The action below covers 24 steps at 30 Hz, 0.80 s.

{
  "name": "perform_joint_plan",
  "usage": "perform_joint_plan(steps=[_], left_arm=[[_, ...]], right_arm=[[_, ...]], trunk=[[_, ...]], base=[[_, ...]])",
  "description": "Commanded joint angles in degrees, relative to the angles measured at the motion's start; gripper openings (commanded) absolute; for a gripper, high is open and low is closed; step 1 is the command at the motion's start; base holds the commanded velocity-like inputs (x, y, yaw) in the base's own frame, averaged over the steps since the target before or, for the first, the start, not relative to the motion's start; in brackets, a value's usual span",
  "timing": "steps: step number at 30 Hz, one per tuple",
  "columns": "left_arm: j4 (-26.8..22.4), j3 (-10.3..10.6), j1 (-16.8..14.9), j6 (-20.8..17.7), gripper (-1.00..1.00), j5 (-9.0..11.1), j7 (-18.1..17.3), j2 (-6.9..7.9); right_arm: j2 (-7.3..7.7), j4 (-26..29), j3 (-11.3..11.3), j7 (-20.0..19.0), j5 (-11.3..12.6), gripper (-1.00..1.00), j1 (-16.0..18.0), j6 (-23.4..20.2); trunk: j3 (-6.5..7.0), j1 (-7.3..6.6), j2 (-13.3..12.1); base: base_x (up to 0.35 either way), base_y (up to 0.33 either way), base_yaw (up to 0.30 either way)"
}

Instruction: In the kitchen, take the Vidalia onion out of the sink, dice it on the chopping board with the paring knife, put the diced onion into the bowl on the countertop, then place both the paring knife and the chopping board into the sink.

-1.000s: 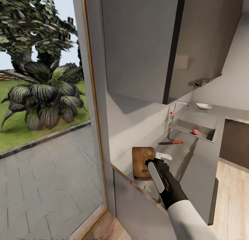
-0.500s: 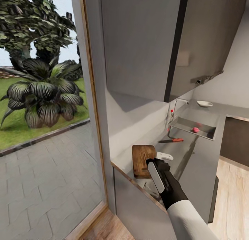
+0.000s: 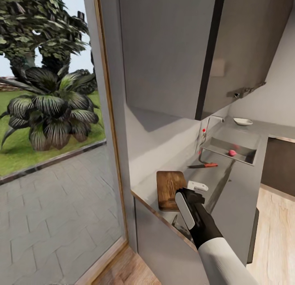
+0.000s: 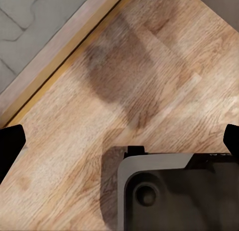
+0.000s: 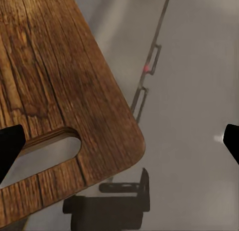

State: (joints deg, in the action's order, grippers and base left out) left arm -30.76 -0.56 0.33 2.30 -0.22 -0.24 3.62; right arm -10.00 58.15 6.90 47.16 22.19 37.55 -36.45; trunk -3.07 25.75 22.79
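Jaws wide on both grippers. Right gripper (image 3: 197, 189) hovers by brown wooden chopping board (image 3: 169, 190), barely shifted vs 1 s ago; pinkish onion (image 3: 232, 152) untouched in steel sink (image 3: 241, 156).

No readable text, label, brand, number or sign appears on anything here.

The chopping board (image 5: 59, 91), grain and handle slot showing, lies flat on the grey bench (image 5: 194, 141); the right gripper (image 5: 119, 146) hovers above, fingertips spread wide.
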Motion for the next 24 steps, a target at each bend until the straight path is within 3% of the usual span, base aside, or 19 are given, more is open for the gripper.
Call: perform_joint_plan(steps=[1, 13, 24], left_arm=[[-0.1, -0.1, 0.0, 0.1, 1.00, 0.0, 0.0, 0.01], [-0.1, -0.1, 0.0, 0.1, 1.00, 0.0, 0.0, 0.05], [-0.1, -0.1, 0.0, 0.1, 1.00, 0.0, 0.0, 0.04]], right_arm=[[0.00, 0.0, 0.1, 0.5, 0.4, 1.00, 0.1, -0.2], [0.00, 0.0, 0.1, 0.5, 0.4, 1.00, 0.1, -0.3], [0.00, 0.0, 0.0, 0.5, 0.3, 1.00, 0.1, -0.3]], trunk=[[-0.16, 0.04, 0.1], [-0.54, 0.04, 0.1], [-0.84, 0.04, 0.1]], base=[[0.000, 0.000, 0.000], [0.000, 0.103, 0.000], [0.000, 0.011, 0.000]])
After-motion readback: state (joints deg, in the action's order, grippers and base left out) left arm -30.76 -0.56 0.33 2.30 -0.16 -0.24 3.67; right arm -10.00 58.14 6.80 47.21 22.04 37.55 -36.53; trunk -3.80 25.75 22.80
